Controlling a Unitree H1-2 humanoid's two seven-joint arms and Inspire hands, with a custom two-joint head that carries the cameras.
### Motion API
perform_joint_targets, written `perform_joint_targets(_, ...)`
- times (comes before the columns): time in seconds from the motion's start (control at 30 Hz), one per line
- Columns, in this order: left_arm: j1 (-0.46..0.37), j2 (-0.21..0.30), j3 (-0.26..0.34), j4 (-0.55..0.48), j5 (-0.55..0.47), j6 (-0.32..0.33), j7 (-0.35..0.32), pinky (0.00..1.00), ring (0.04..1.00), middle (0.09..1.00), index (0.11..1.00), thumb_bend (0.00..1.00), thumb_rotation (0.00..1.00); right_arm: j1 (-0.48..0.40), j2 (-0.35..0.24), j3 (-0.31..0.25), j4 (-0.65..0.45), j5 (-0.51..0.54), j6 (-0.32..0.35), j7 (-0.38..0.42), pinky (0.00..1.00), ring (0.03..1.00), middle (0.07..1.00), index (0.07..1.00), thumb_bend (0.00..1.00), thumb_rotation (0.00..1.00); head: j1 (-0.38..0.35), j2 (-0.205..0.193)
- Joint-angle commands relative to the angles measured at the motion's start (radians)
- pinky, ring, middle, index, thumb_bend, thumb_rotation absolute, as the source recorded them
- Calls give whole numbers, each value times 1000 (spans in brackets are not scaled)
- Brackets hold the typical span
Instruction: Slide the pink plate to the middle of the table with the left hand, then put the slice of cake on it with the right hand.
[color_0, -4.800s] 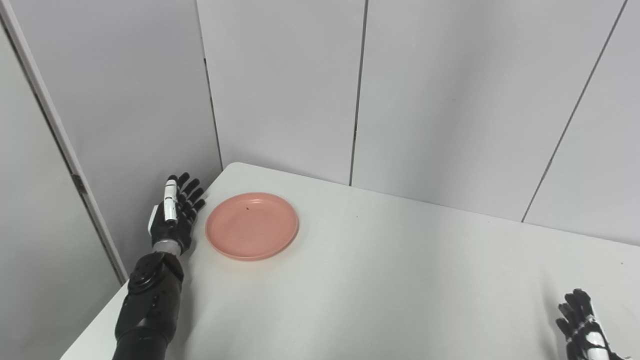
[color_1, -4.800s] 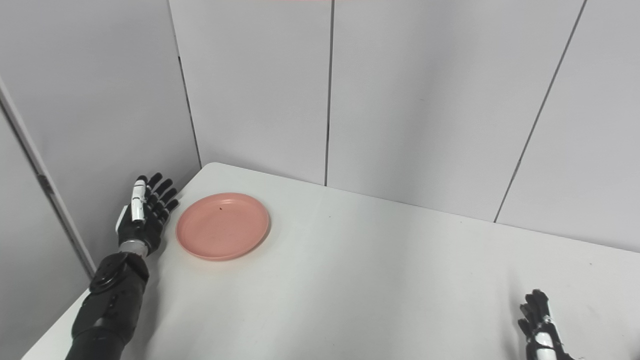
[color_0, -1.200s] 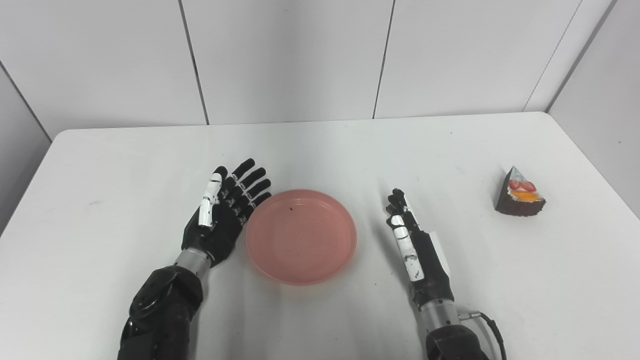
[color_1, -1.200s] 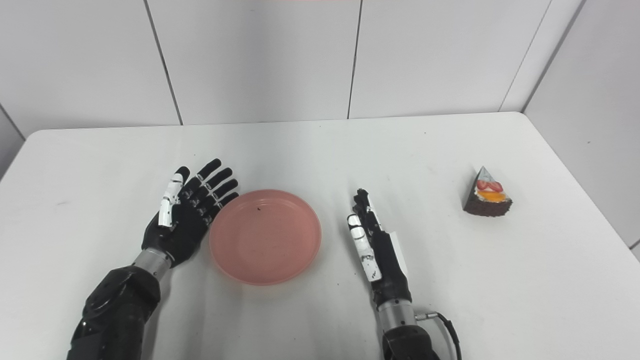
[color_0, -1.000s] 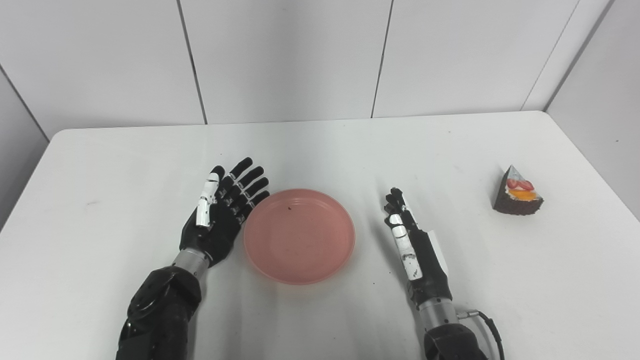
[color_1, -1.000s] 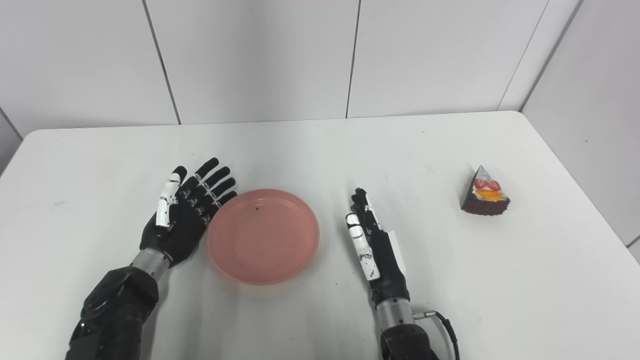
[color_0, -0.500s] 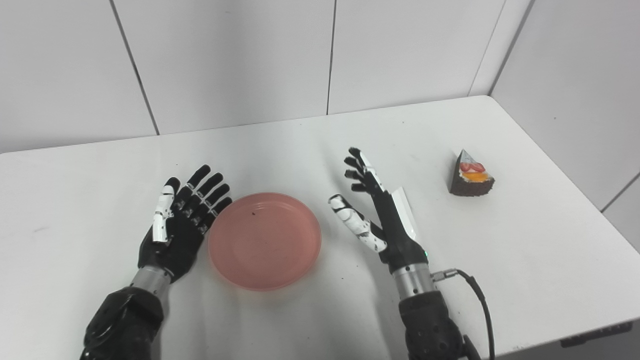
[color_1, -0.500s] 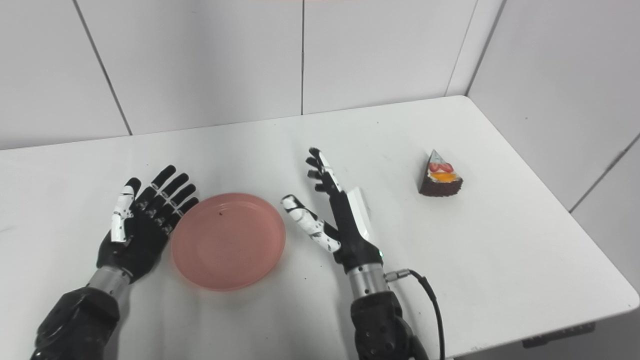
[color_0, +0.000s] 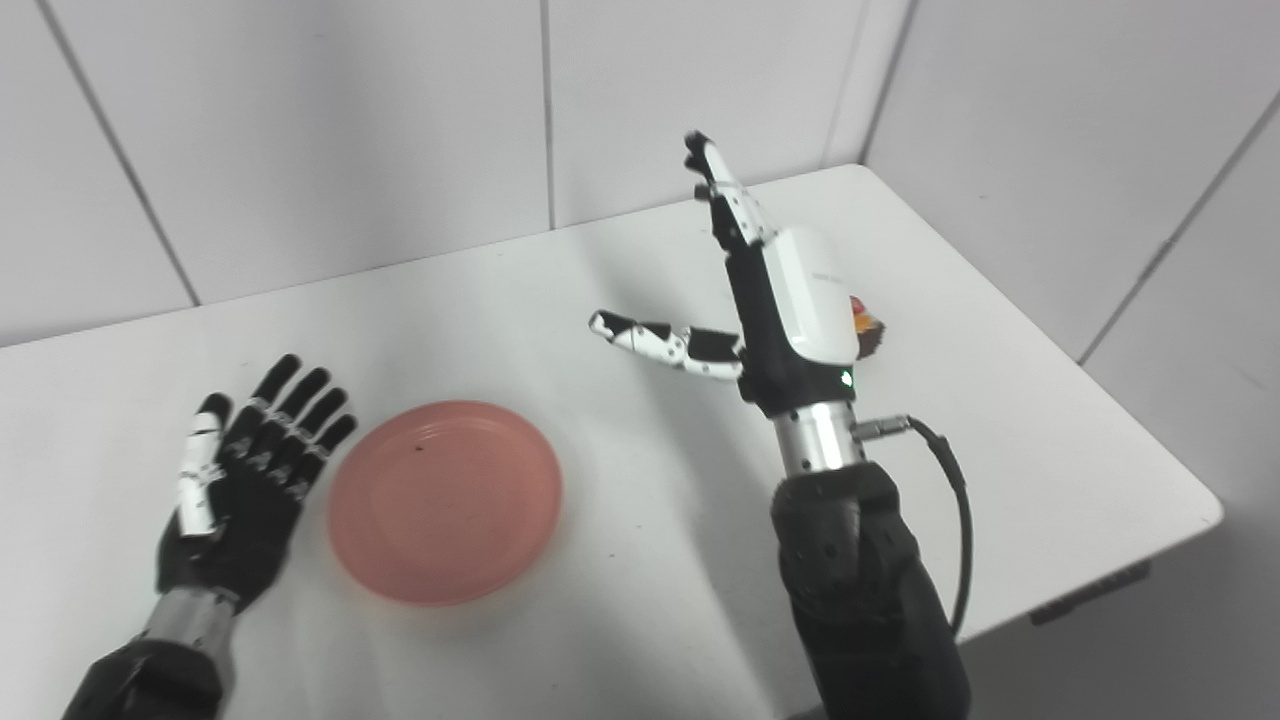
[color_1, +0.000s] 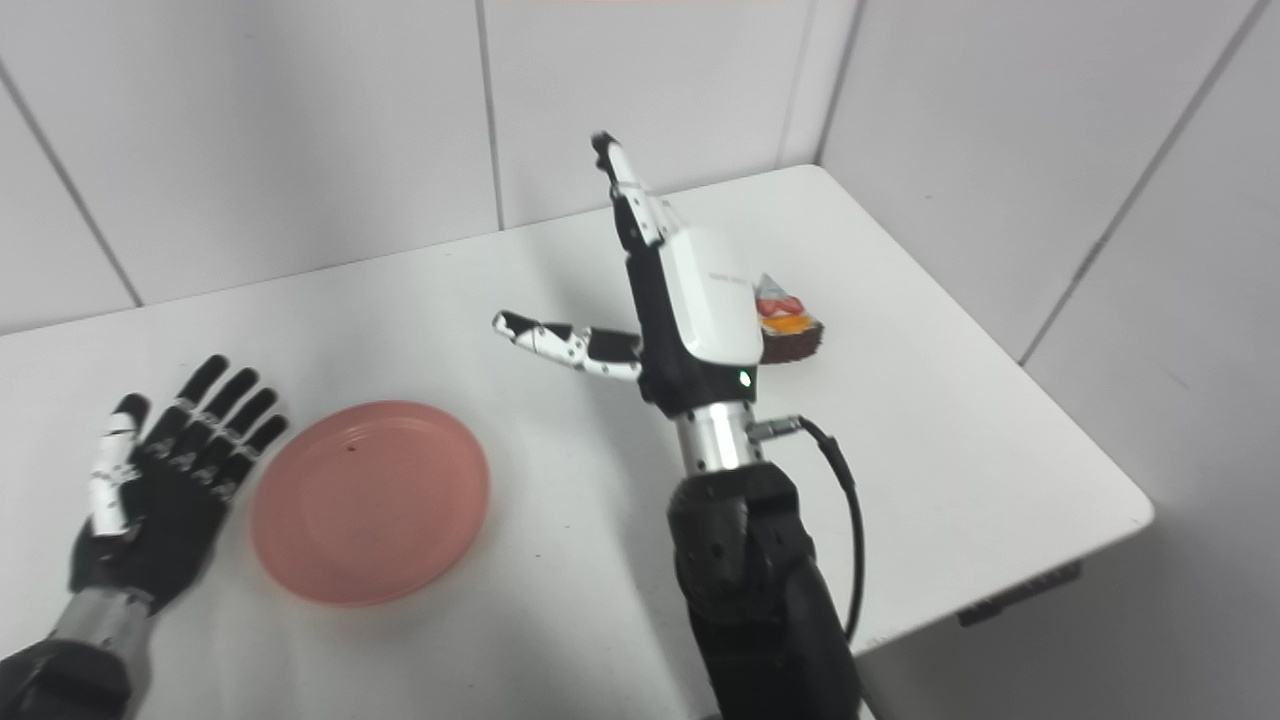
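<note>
Two arms of mine come over a smooth white table (color_0: 620, 620) with rounded corners, set into a corner of pale panelled wall (color_0: 300, 130). My right arm (color_1: 750, 580), black and jointed with a metal wrist ring and a looping black cable (color_1: 850, 540), rises steeply from the near edge. My right hand (color_1: 690, 310) stands upright above the table, its white glossy back plate facing me, fingers straight and pointing up toward the far wall, thumb stuck out sideways to the left; it is spread wide and has hold of nothing. My left hand (color_0: 245, 490) lies palm up at the table's left, fingers fanned and empty, fingertips just beside the plate's rim. The pink plate (color_0: 445, 500) is round, shallow, matte, with a small dark speck inside; it sits flat between my two arms. The slice of cake (color_1: 785, 325) rests on the table near the right side, partly hidden behind my right hand: a dark chocolate wedge, white cream, orange and red fruit on top, its narrow tip pointing away toward the wall.
</note>
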Motion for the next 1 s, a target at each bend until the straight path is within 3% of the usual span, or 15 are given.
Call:
perform_joint_targets(0.0, 25, 29, 3, 57, 21, 23, 13, 884, 887, 884, 871, 399, 1000, -44, -8, -32, -40, -70, 59, 30, 517, 710, 905, 959, 961, 600, -11, -7)
perform_joint_targets(0.07, 23, 32, 6, 67, 18, 20, 7, 885, 887, 885, 872, 400, 1000, -57, -9, -54, -45, -106, 91, 58, 472, 678, 905, 963, 963, 609, -19, -10)
perform_joint_targets(0.17, 19, 34, 16, 78, 8, 31, 7, 885, 883, 881, 868, 401, 1000, -71, -19, -85, -43, -147, 126, 93, 510, 745, 935, 975, 958, 608, -31, -14)
perform_joint_targets(0.33, 9, 42, 25, 111, 5, 20, -1, 877, 872, 869, 862, 397, 1000, -84, -51, -133, -9, -193, 166, 127, 538, 760, 940, 981, 957, 623, -56, -25)
perform_joint_targets(0.67, -4, 49, 42, 153, -12, 22, -17, 863, 861, 861, 853, 388, 1000, -91, -77, -214, 67, -226, 193, 133, 658, 846, 949, 975, 955, 644, -70, -37)
perform_joint_targets(0.97, -1, 44, 47, 150, -15, 33, -8, 868, 860, 860, 852, 382, 1000, -115, -107, -284, 164, -257, 194, 147, 659, 856, 964, 1000, 992, 659, -75, -51)
